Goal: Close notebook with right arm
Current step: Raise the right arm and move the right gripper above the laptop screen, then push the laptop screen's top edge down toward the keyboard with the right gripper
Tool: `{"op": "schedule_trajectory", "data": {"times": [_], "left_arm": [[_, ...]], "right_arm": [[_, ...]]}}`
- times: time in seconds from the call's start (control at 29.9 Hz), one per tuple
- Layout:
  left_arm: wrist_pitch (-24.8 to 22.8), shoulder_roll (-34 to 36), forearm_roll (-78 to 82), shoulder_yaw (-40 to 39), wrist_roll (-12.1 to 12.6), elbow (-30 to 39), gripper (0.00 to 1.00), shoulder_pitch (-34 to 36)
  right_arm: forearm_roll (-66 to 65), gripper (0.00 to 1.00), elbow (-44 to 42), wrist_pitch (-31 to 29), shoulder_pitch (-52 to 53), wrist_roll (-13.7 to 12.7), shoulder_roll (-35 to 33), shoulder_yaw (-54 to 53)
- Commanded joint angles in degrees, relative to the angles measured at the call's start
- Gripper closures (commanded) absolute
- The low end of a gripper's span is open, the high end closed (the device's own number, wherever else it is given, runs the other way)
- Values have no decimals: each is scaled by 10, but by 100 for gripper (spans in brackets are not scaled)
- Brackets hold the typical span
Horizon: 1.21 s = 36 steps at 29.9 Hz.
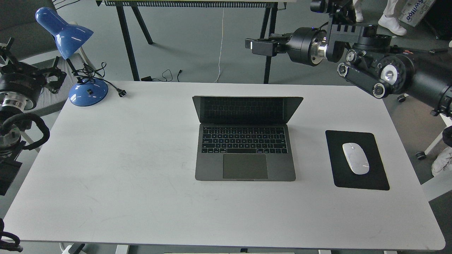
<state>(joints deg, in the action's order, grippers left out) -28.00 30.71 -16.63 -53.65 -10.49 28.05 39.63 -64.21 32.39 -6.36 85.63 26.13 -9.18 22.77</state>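
Note:
The notebook (245, 155) is a space-grey laptop lying open in the middle of the white table (123, 176), with its dark screen (247, 109) tilted back. My right arm (374, 74) reaches in from the right, high above the table's far edge. Its gripper (252, 46) points left, above and behind the screen's right half, and is well apart from the screen. It is seen side-on, so I cannot tell its fingers apart. My left gripper (55, 74) hangs off the table's left side near the lamp, with its fingers spread and empty.
A blue desk lamp (76, 63) with its loose cord stands at the far left corner. A black mouse pad (374, 180) with a white mouse (355, 158) lies right of the notebook. Another table's black legs (268, 42) stand behind, close to my right gripper.

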Motion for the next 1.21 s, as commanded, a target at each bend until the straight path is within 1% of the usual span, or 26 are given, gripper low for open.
{"op": "schedule_trajectory", "data": {"times": [0.0, 0.2, 0.33, 0.87, 1.17], "left_arm": [[0, 0, -2, -1, -1, -1, 0, -2], [0, 0, -2, -1, -1, -5, 0, -4], [0, 0, -3, -1, -1, -5, 0, -10], [0, 0, -3, -1, -1, -6, 0, -11], [0, 1, -3, -1, -1, -14, 0, -16]], "right_arm": [[-7, 0, -54, 0, 14, 1, 51, 86], [-8, 0, -88, -7, 27, 4, 92, 172], [-7, 0, -99, -7, 19, 13, 92, 209], [-2, 0, -86, -5, -26, 13, 92, 205], [-2, 0, -6, -5, -26, 19, 92, 203]]}}
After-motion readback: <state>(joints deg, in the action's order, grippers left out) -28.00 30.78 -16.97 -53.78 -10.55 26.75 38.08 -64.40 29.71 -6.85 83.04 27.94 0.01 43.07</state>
